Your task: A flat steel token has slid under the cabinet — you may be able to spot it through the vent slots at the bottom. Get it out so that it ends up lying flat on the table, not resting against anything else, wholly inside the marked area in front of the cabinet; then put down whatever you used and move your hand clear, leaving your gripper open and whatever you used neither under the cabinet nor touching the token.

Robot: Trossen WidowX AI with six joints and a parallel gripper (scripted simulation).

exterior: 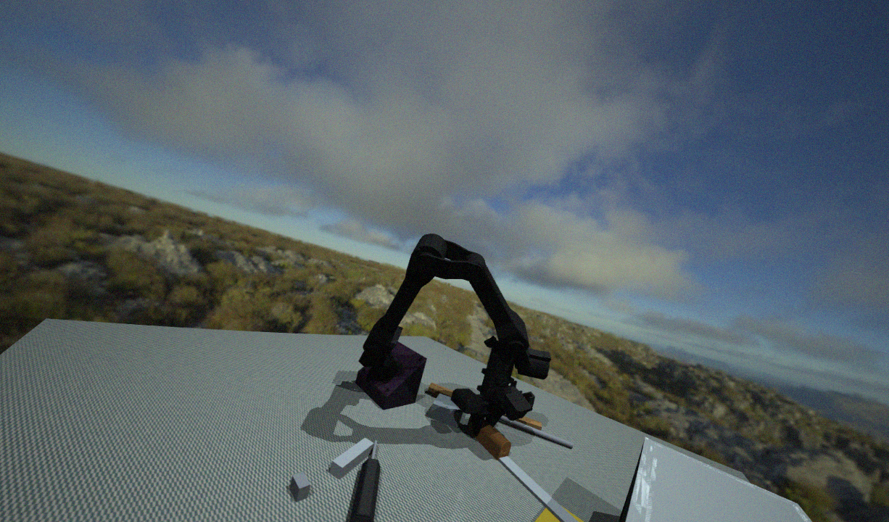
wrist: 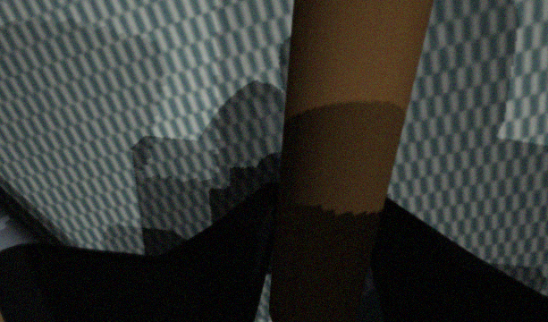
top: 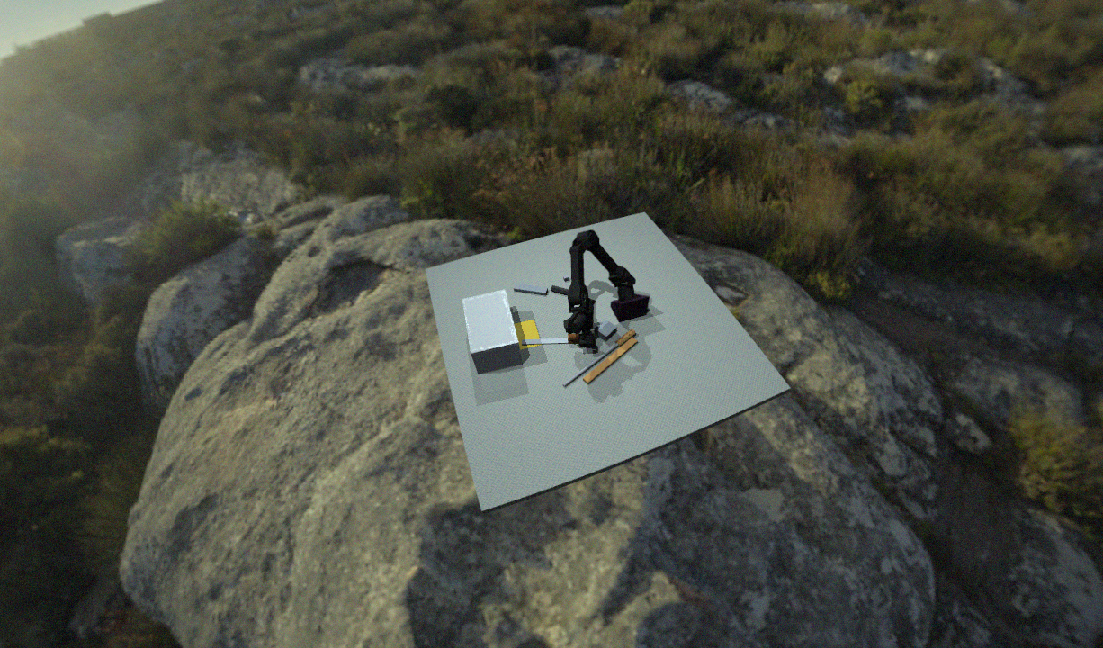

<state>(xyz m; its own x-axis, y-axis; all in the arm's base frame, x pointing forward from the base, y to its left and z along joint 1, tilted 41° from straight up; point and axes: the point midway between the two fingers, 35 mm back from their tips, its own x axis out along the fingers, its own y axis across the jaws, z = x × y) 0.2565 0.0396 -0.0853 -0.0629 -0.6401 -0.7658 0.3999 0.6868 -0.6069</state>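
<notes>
The gripper is shut on the orange-brown handle of a long tool, low over the table. The tool's flat pale blade runs from the handle over one side of the yellow marked area to the cabinet's front. Whether its far end is under the cabinet I cannot tell. The white-topped cabinet stands beside the marked area. The steel token is not visible in any view.
An orange bar and a grey rod lie beside the gripper. A grey block is close to it. A pale bar, a black-handled tool and a small cube lie on the other side.
</notes>
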